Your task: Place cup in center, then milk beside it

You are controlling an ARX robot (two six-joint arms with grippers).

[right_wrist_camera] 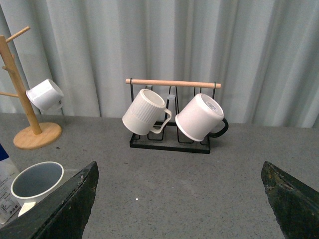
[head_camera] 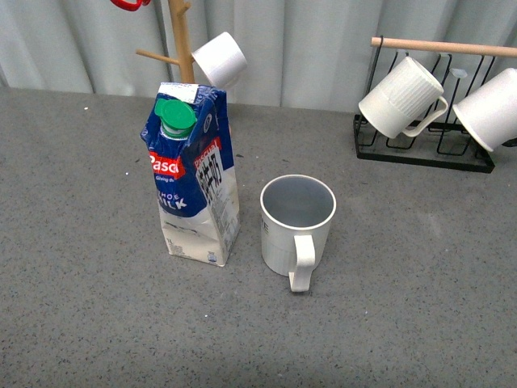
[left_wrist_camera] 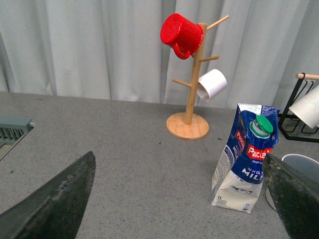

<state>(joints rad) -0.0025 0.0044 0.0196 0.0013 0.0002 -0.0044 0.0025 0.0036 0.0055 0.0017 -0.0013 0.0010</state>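
While the cup stands upright near the middle of the grey tabletop, its handle turned toward us, the milk stands just beside it on our left, close but apart, its green cap facing us and its carton body visibly dented and leaning a little. We judge both placements done, so the task looks finished or nearly so; what remains, if anything, is to keep our arms clear and avoid nudging the leaning carton.

Neither arm shows in the front view. Our left gripper frames the left wrist view with its two dark fingers spread wide, nothing between them, and the carton stands apart from them by the far finger. Our right gripper is likewise spread wide and empty, touching nothing, with the cup just beside one finger in its view. Beyond it, two white mugs hang on the black rack, well apart from our work.
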